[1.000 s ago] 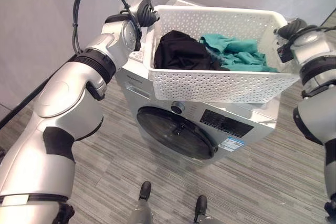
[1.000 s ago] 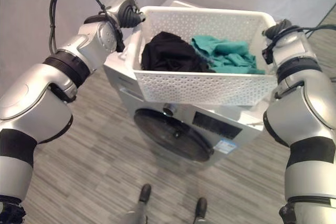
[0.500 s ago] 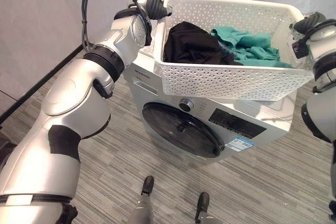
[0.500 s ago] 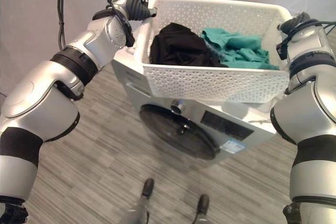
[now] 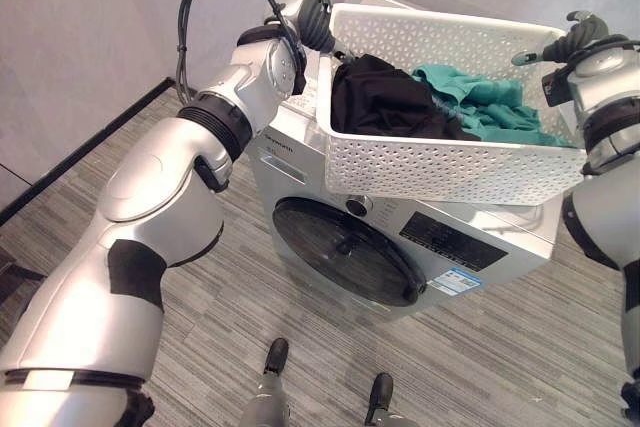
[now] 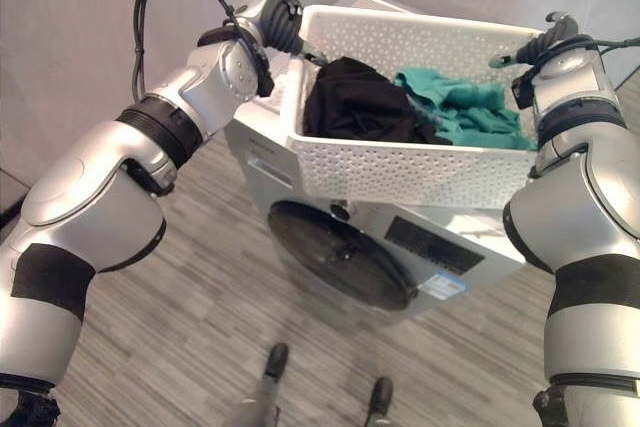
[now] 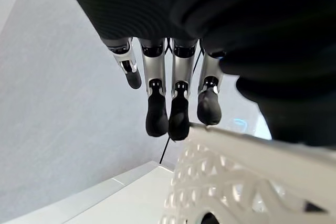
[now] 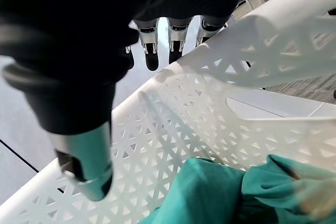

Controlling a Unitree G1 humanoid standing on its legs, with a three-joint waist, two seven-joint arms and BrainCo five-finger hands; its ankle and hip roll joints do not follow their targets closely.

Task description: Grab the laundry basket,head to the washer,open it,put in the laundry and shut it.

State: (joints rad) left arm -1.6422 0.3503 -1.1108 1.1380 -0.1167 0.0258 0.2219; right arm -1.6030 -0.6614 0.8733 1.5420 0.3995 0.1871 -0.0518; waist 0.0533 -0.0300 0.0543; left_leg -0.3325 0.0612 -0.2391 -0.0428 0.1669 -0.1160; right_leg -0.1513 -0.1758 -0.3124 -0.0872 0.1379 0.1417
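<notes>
The white laundry basket (image 5: 450,162) rests on top of the washer (image 5: 400,257), black garment (image 5: 385,102) left, teal cloth (image 5: 480,107) right. Its left rim is next to the left hand (image 7: 173,98)'s spread fingers; its right rim is next to the right hand's spread fingers.

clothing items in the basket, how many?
2 visible: a black garment at the robot's left end of the laundry basket, a teal garment at its right end. More could lie underneath.
</notes>
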